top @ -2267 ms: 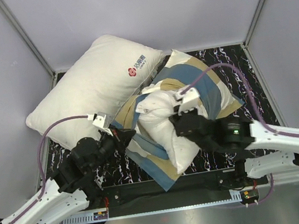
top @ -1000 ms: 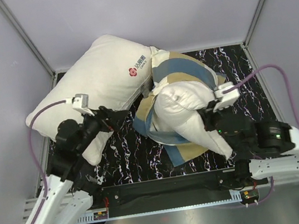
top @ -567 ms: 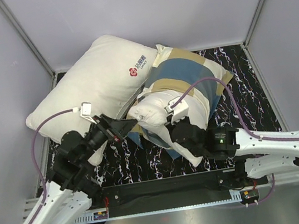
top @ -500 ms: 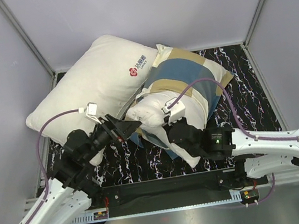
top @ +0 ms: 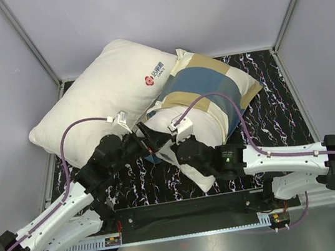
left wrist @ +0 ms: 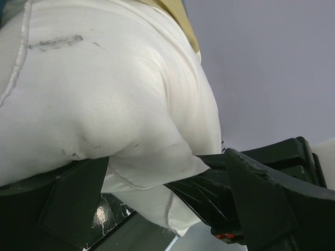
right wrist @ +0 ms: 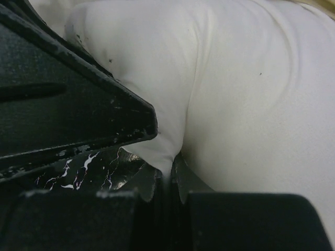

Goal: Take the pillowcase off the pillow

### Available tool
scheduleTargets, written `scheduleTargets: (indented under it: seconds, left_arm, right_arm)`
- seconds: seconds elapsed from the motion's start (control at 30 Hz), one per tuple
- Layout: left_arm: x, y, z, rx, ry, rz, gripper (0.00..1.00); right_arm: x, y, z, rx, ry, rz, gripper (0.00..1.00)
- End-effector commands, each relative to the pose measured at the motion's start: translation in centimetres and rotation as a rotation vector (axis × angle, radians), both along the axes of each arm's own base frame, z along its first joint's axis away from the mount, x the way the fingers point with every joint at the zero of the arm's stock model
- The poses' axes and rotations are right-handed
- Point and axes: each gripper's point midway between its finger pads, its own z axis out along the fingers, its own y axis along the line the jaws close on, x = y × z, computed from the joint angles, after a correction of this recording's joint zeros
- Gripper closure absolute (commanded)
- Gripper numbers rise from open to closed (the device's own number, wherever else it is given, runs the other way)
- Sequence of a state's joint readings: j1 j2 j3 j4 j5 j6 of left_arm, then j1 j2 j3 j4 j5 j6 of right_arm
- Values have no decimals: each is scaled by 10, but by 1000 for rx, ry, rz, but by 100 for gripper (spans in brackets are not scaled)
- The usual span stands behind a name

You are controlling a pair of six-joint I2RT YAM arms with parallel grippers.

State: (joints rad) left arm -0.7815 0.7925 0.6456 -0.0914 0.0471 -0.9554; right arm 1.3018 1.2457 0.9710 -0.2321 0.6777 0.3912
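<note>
Far left of the pillow (left wrist: 104, 94): white logo pillow (top: 103, 94) with a red print on top, lying slanted on the black marbled table (top: 269, 132), its right edge against the pillow's covered end. Left arm comes in from the near left. Left gripper (left wrist: 167, 163) is at the pillow's near-left corner, fingers (left wrist: 78, 198) spread wide, and the bulging off-white corner sags between them, not pinched. The pillow lies diagonally mid-table; its near-left end is bare, plump and creased, with a few grey smudges visible in the left wrist view. Just right of that same corner is the right gripper (right wrist: 167, 180), jaws clamped tight on a thin fold of the pillow's white fabric, clear in the right wrist view. A black finger of the left gripper fills the left side of that view, just beside the pinch. The two grippers nearly meet at the corner; cannot tell if they touch. Pillowcase (top: 202, 85), in teal, tan and cream checks, wraps the pillow's far-right part, with its open edge across the pillow's middle. Right arm stretches in from the near right, over the pillow's near edge. Marbled tabletop shows right of the pillow.
</note>
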Motion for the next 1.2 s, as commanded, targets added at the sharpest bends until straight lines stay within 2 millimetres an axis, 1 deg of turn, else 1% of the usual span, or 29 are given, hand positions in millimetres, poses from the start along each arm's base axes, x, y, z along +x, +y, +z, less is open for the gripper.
scheduleTargets:
  seconds: [0.0,0.07,0.13,0.2,0.23,0.3,0.33,0.37,0.4,0.47,0.5,0.57,0.63,0.67,0.77,0.8,0.9,0.97,1.0,1.03,1.1,1.13,1.17]
  left_arm:
    - [5,0,13,-8,-28,29,1]
    - [3,1,11,-2,-20,28,1]
    - [-1,4,8,10,-11,24,1]
    - [-5,8,0,34,10,23,1]
    - [-8,11,1,32,10,24,1]
    - [-9,18,-9,51,28,47,1]
    - [-11,20,-8,36,27,55,1]
    - [-11,22,-16,43,39,65,1]
    - [-10,22,-15,28,33,70,1]
    - [-9,19,-18,22,45,67,1]
    - [-7,16,-14,8,38,64,1]
    - [-5,8,-15,5,52,48,1]
    - [0,2,-10,-5,49,51,1]
    - [4,-2,-11,-6,50,54,1]
    - [10,-4,-2,-54,30,83,1]
    - [10,-3,8,-82,8,87,1]
    - [10,3,23,-115,-25,111,1]
    - [11,9,29,-121,-46,135,1]
    - [10,11,28,-120,-49,141,1]
    - [11,15,27,-119,-52,157,1]
    - [11,16,25,-124,-52,166,1]
    - [9,17,20,-131,-40,165,1]
    - [9,17,23,-154,-48,166,1]
  right_arm:
    - [-1,31,48,213,-29,50,100]
    - [1,27,50,204,-44,33,100]
    - [5,17,55,196,-65,3,100]
    - [7,8,58,188,-85,-20,100]
    - [7,4,64,201,-95,-26,100]
    - [8,-2,67,204,-107,-36,100]
    - [7,-5,72,213,-115,-31,100]
    - [7,-5,74,219,-117,-31,100]
    - [5,-4,72,219,-114,-21,100]
    - [5,0,73,225,-112,-8,100]
    - [3,5,73,232,-105,13,100]
    - [0,14,66,224,-89,38,100]
    - [-3,25,62,222,-79,73,100]
    - [-8,31,62,226,-76,103,100]
    - [-15,43,53,198,-72,138,100]
    - [-14,46,49,189,-66,134,100]
    - [-16,46,39,165,-51,127,100]
    - [-16,44,39,169,-50,125,100]
    - [-17,42,38,174,-47,123,100]
    - [-17,41,41,185,-50,124,100]
    - [-19,41,42,194,-49,131,100]
    - [-19,40,44,201,-50,132,100]
    - [-20,41,43,198,-50,134,100]
